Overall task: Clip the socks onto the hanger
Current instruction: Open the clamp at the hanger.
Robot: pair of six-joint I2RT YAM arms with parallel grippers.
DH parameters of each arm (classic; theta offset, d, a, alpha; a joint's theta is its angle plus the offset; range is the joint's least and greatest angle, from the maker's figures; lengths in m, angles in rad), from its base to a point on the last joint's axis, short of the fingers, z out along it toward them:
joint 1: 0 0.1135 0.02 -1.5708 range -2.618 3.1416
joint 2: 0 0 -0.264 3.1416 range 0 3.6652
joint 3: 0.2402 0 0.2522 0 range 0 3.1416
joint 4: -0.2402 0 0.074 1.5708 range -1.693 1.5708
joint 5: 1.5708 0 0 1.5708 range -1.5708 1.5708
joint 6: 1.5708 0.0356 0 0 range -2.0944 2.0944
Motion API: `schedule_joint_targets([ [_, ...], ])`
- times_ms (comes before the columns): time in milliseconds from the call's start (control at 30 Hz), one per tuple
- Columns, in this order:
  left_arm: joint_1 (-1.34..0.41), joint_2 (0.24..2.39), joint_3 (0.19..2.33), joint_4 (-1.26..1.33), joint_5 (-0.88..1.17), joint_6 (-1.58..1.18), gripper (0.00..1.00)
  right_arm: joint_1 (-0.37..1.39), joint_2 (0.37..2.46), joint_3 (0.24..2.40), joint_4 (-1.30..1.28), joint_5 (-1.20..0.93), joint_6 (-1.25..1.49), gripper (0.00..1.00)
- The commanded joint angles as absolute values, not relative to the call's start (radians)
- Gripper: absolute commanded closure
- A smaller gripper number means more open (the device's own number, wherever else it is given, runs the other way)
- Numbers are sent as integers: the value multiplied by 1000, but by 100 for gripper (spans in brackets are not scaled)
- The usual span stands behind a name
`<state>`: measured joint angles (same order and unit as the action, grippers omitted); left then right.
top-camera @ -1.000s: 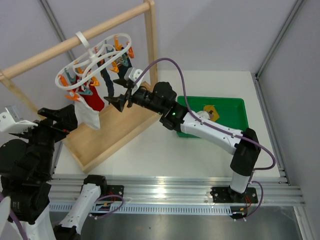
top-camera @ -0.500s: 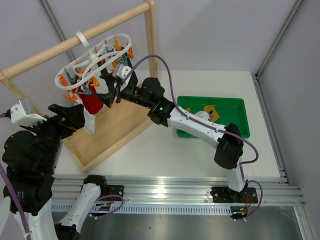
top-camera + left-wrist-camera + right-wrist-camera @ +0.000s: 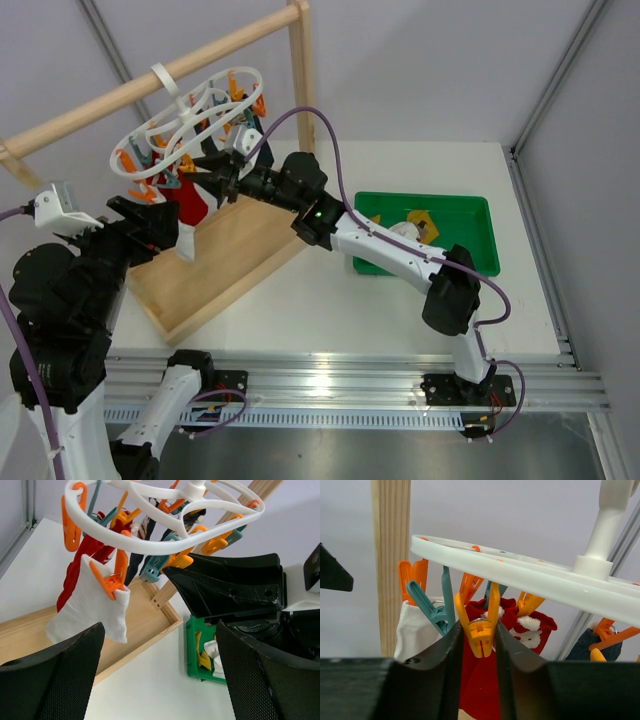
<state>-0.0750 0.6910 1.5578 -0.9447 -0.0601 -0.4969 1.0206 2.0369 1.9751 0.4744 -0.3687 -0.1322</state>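
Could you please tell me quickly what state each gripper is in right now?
Left gripper: open, holding nothing.
Right gripper: closed on an orange plastic clip peg of the white plastic looped hanger.

Overhead from behind, wrist views close, seemingly beneath shared hanger [image 3: 520, 574]

— How's the hanger [image 3: 190, 118]?
— Hung by its hook, white loops ringed with orange and teal pegs [image 3: 215, 542].
— The white sock [image 3: 90, 607]?
— Pegged up, dangling. A yellow sock [image 3: 424, 222] lies in the green bin [image 3: 488, 225].
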Motion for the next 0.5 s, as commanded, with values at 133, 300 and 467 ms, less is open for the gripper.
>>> schedule_joint_targets([
  [133, -64, 739, 1586, -853, 28, -543, 11, 1038, 1994, 1953, 529, -393, -127, 83],
  [300, -64, 767, 1589, -815, 5, -569, 15, 1068, 1959, 1888, 540, -356, -143, 91],
  [467, -64, 801, 1598, -776, -41, -577, 27, 1094, 1942, 1881, 526, -319, -158, 91],
])
